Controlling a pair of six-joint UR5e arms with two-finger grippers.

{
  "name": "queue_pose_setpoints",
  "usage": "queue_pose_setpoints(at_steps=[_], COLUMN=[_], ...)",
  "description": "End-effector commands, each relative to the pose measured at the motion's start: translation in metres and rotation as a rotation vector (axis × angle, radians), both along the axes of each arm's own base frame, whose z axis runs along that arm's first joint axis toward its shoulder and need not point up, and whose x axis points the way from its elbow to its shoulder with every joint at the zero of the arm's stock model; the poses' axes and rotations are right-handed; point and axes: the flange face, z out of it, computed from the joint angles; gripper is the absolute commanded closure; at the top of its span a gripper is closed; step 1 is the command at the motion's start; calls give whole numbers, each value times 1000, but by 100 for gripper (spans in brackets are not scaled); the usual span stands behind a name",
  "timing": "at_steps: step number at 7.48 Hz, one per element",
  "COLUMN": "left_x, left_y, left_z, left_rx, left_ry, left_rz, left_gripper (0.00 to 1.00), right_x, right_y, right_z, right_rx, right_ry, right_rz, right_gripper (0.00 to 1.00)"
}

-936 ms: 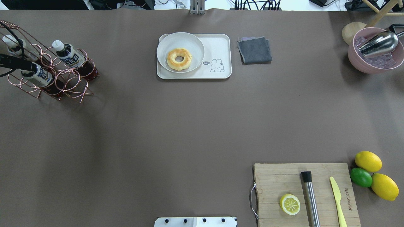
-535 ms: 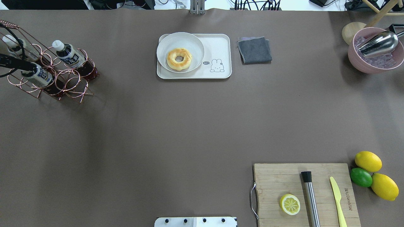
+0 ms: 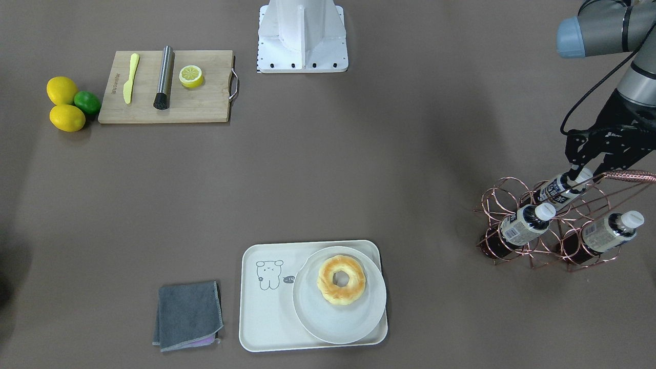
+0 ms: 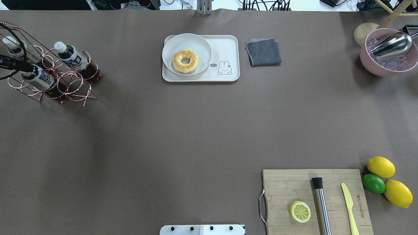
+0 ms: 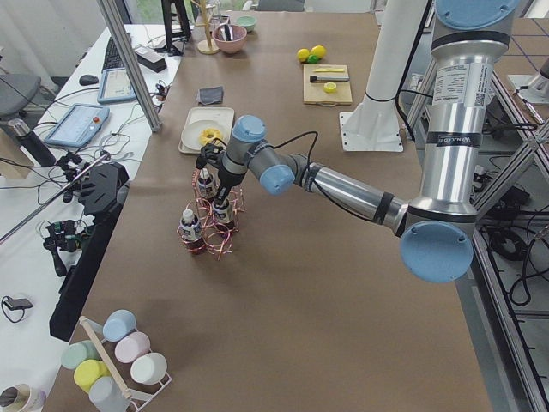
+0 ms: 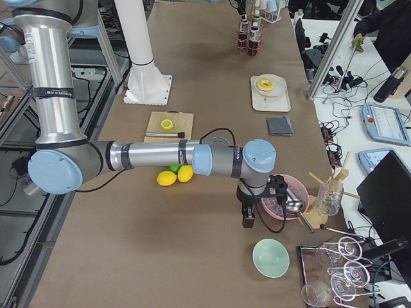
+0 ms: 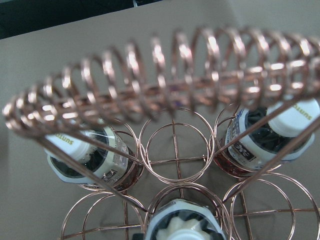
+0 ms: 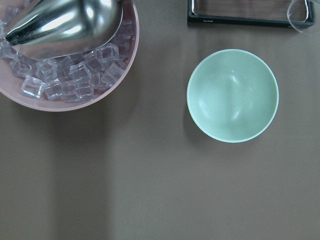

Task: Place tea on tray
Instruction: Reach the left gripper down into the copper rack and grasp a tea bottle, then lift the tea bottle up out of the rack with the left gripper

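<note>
Reaching down with the left gripper (image 3: 583, 173) onto the white cap of the tea (image 3: 560, 191), bracketing that cap with dark fingers (image 3: 573, 154); not showing whether pressing on it or merely flanking it. Finding the tea upright in the copper wire rack (image 3: 630, 177), on its robot-facing side, near a second bottle (image 3: 523, 225) and a third bottle (image 3: 607, 231).

Standing with that rack near the table's end on the robot's left; leaving a broad stretch of brown table (image 4: 137, 130) before the tray (image 4: 228, 45) by the far edge. Carrying a round plate (image 4: 199, 42) with a doughnut (image 4: 185, 61) on one half, showing bare tray floor around the bear drawing, just beside a grey cloth (image 4: 264, 52).

Stretching the left arm (image 5: 343, 184) long and low, wrist bent above the coiled handle. Hanging the right gripper (image 6: 247, 221) downward near a pink ice bowl (image 8: 65, 97) and a green bowl (image 8: 232, 95); keeping its fingers apart.

Sitting, against a moment before, slightly nearer the overhead view's left edge with the finger; otherwise matching.
</note>
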Motion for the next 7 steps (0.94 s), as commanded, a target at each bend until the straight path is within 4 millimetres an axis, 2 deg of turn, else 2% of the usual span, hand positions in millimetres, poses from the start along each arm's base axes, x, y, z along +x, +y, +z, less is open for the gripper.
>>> queue_pose_setpoints(at_steps=[1,3,4,6,7], left_x=[0,-3,-24,-62,-95], left_y=[2,0,-14,-12,-18], left_z=[-3,-9,-34,-97,-125], left_rx=[2,-29,-27,-16,-20], left_ry=[6,33,38,-53,-79], left_rz=[1,26,18,56,27], left_gripper=[99,100,100,100,100], right_x=[1,1,0,-2,-1], right_y=[-11,-12,-12,-14,-20], right_z=[3,2,1,0,-2], right_rx=[-8,-6,-6,-7,-4], right_ry=[0,0,0,0,0], right_rz=[-1,-1,-1,-1,-1], right_gripper=[0,0,0,0,0])
